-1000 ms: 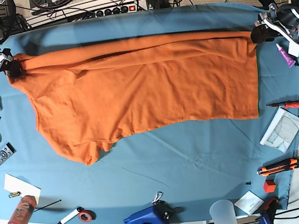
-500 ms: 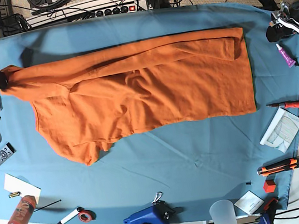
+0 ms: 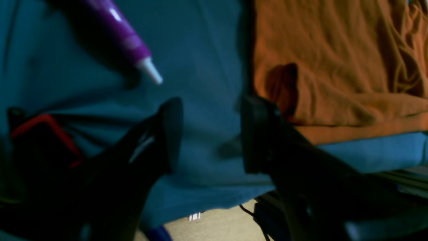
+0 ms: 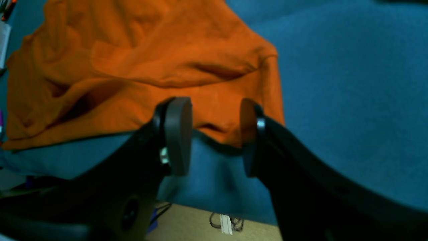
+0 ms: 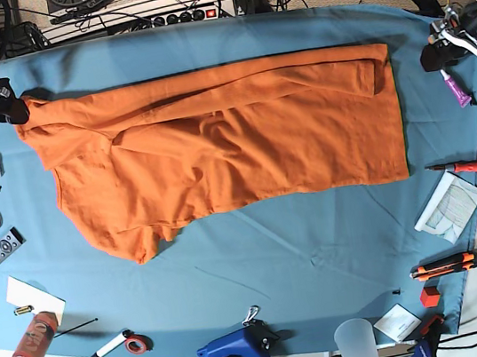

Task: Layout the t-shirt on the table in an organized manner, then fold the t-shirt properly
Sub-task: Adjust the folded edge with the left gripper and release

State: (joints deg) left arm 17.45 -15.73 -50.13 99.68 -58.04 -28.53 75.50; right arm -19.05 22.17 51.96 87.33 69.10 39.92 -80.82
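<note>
— What has moved since a second ago?
— Both grippers have let go; the shirt's top edge is now lying slack instead of stretched.
— The jaws?
— The right gripper (image 4: 215,135) is gaping, holding nothing, just off the shoulder corner. The left gripper (image 3: 209,134) is standing wide and empty beside a purple tube (image 5: 456,88).
— And the plain bright orange fabric t-shirt (image 5: 224,145)?
— Lying spread across the blue-teal draped table (image 5: 321,247), top edge folded over. A clear plastic cup (image 5: 355,341) at the near edge is sitting empty.
</note>
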